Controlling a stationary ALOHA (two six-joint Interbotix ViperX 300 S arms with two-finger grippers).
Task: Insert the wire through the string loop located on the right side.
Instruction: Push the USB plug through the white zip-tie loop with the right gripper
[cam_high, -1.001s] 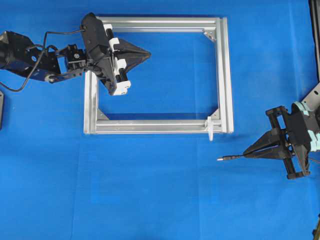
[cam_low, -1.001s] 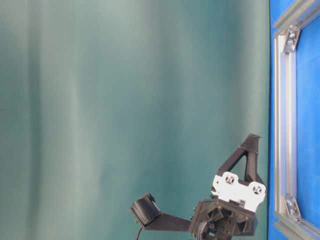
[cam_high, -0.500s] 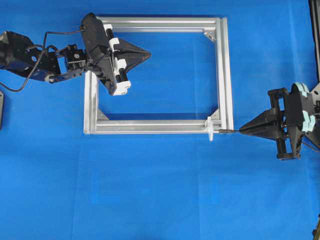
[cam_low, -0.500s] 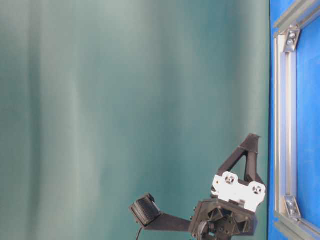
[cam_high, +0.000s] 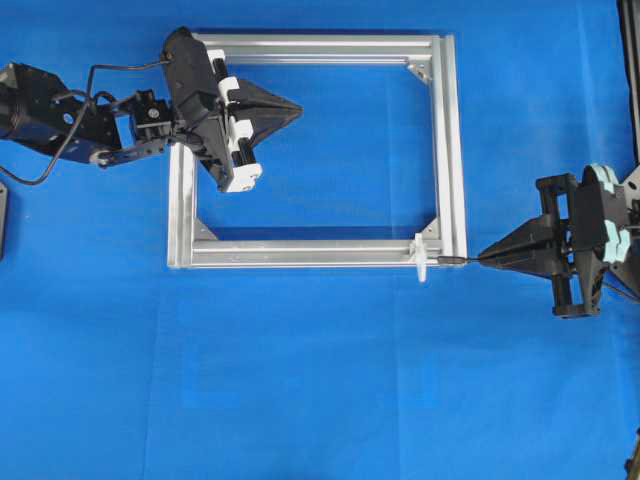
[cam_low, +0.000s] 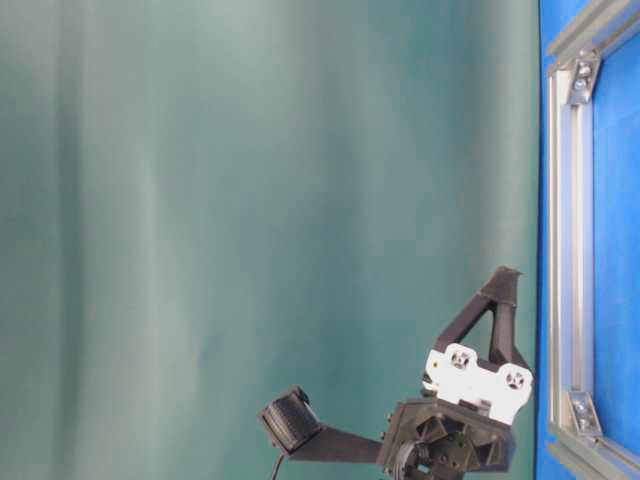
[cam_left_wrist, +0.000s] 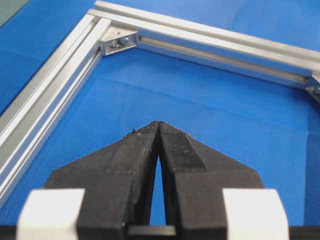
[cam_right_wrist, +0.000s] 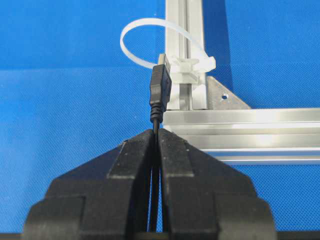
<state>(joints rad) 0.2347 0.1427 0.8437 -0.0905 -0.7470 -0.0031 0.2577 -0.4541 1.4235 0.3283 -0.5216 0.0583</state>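
My right gripper is shut on the wire, a thin black cable whose dark plug sticks out ahead of the fingertips. The plug's tip reaches the whitish string loop, which is fixed to the near right corner of the silver frame; the tip sits at the loop's band beside its white clasp. Whether the tip has passed into the loop I cannot tell. My left gripper is shut and empty, hovering over the frame's far left part.
The aluminium frame lies flat on the blue cloth with grey corner brackets inside its corners. The left arm's body reaches in from the left edge. The left gripper hangs above the frame rail.
A second ago the right gripper held the plug lower and away from the frame; it has since swung up and left, bringing the plug to the loop. Since half a second ago, almost nothing moved.
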